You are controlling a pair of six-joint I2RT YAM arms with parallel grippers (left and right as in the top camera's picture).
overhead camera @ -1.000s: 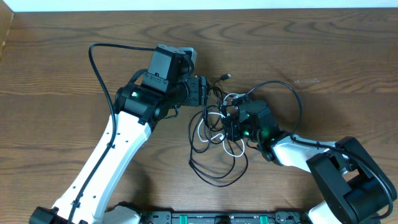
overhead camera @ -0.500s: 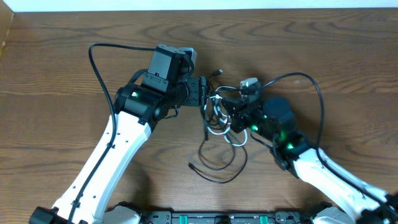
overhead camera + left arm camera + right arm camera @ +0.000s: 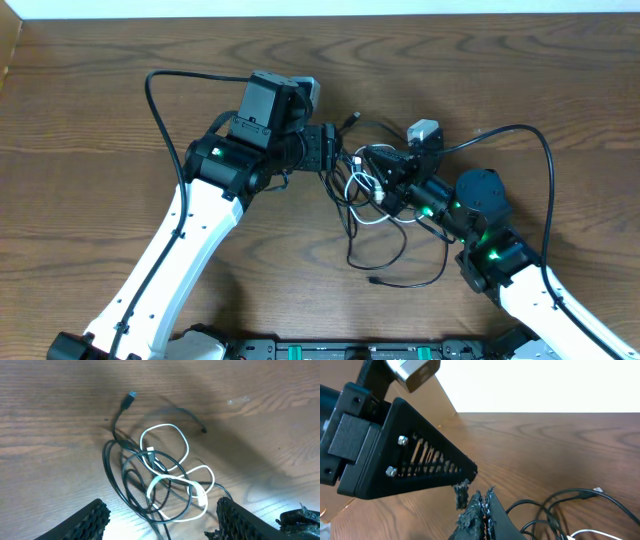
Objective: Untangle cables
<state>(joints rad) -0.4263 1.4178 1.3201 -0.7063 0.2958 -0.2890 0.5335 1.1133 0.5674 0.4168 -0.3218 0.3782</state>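
A tangle of thin cables [image 3: 375, 215] lies mid-table: several black cords and one white cord [image 3: 362, 192]. In the left wrist view the white loops [image 3: 170, 480] lie over black ones, and a black plug end [image 3: 131, 396] points away. My left gripper [image 3: 338, 158] is open, its fingers [image 3: 162, 522] straddling the tangle's near edge. My right gripper [image 3: 380, 185] is at the right of the tangle, jaws pressed together [image 3: 482, 502], apparently on a black cable. Black cords [image 3: 560, 505] run beside it.
The left gripper's black finger [image 3: 420, 462] hangs close in front of the right jaws. Thick black arm cables arc over the table at the left [image 3: 160, 110] and the right [image 3: 540, 170]. A loose black loop [image 3: 410, 280] trails toward the front edge.
My right arm has swung out to the right and its gripper moved up-right, dragging the tangle rightward and stretching its lower loop. The left arm has barely moved.
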